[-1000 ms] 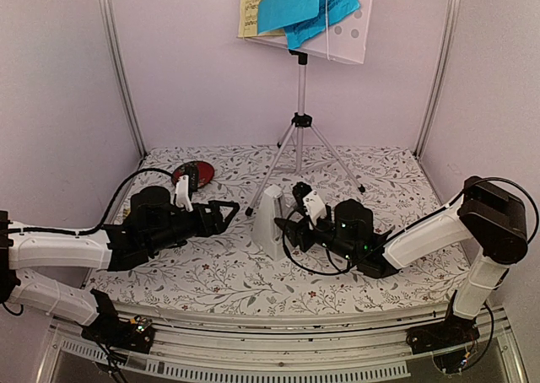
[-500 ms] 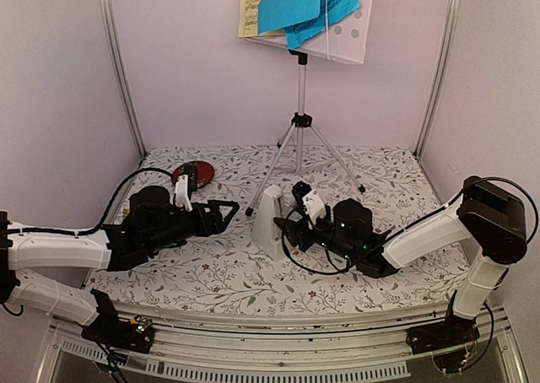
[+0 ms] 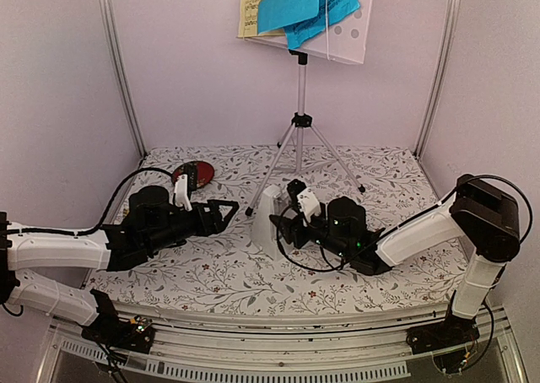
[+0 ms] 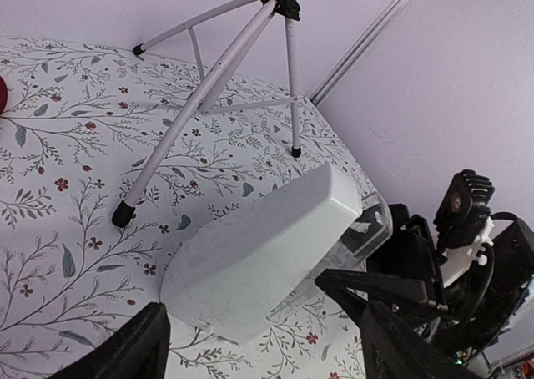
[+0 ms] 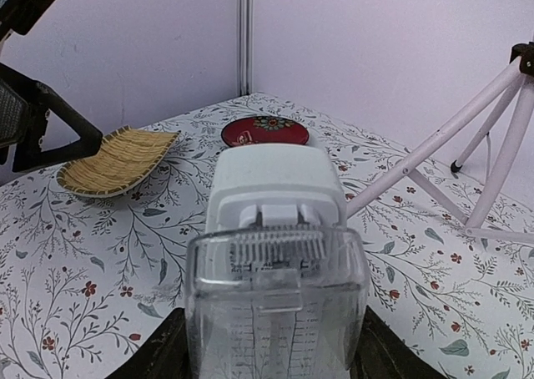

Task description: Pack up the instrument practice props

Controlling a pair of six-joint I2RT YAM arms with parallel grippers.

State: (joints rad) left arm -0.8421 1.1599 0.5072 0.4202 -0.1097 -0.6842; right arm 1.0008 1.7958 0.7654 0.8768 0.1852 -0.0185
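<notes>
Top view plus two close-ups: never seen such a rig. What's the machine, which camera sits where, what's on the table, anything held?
Two robot arms are bolted at the near edge of the table, each ending in a two-finger gripper. The wide picture comes from a fixed camera above and behind them; each close-up from a wrist camera. On the table stand a metronome, a red dish, a woven tray and a music stand carrying blue sheets and pale-yellow sheets. The left gripper is open and empty. The right gripper has a finger each side of the metronome; whether they press it is unclear.
</notes>
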